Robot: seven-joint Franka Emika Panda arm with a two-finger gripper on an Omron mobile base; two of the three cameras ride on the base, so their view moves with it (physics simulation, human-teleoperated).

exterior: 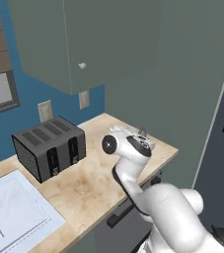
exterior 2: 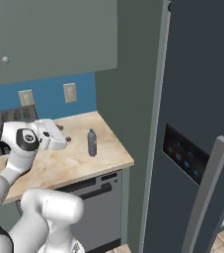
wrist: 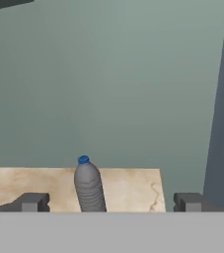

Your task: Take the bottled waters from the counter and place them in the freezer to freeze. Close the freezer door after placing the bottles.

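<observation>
Hand view is showing a smoky grey plastic bottle with a blue cap (wrist: 89, 188), standing upright on the light beige marble-patterned worktop (wrist: 128, 190). The bottle is sitting between the two dark fingertips (wrist: 32, 202) of the gripper (wrist: 111, 203), nearer to the one on the left side of this view, and it is not touching either of them. The jaws are standing wide apart and are holding nothing. Behind the bottle the plain grey-green side panel (wrist: 108, 89) is rising from the far edge of the worktop.

Right base view is showing the same bottle (exterior 2: 92, 142) upright on the worktop (exterior 2: 79, 160), in the part near the right end, between the front edge and the back wall. The white hand of the arm (exterior 2: 49, 134) is hovering over the worktop to the left of the bottle, apart from it. To the right of the worktop's end, the tall dark grey freezer door (exterior 2: 197, 123) with its black blue-lit dispenser panel (exterior 2: 185, 160) and long grey vertical handle (exterior 2: 205, 197) is standing; I cannot tell from here if it is fully closed.

Left base view is showing a dark grey four-slot toaster (exterior: 49, 148) near the back edge of the worktop (exterior: 84, 188), and a white sink basin (exterior: 15, 212) at the left. The white arm (exterior: 130, 163) is reaching over the right part of the worktop. A grey-green wall cabinet with a round knob (exterior: 84, 44) is hanging above.
</observation>
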